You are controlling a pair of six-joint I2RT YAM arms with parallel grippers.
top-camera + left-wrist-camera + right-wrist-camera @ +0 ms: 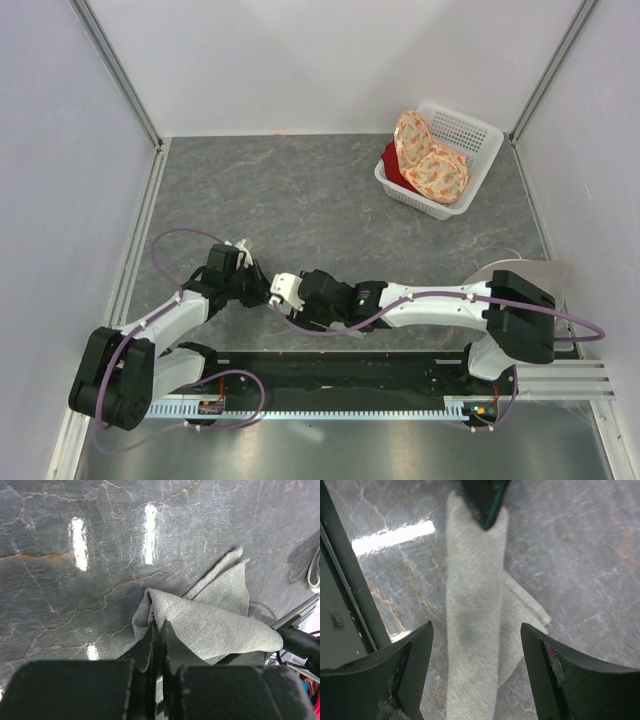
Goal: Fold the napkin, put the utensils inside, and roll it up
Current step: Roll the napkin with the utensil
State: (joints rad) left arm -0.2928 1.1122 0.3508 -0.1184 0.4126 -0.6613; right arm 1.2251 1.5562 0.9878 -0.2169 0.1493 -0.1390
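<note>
The sage-grey napkin (210,622) hangs bunched and draped just above the dark marble tabletop. My left gripper (156,629) is shut on a fold of its edge. In the right wrist view the napkin (475,605) hangs as a long strip from the left gripper's fingers (482,497). My right gripper (476,630) is open with that strip between its jaws, not touching it. In the top view the two grippers meet at the near left, left (256,278) and right (276,294), and hide the napkin. The fork is out of view.
A white basket (480,135) at the far right holds orange floral cloths (430,165) and a red one. A paler beige-grey cloth (545,270) lies at the right edge, partly under the right arm. The black base rail (340,365) runs along the near edge.
</note>
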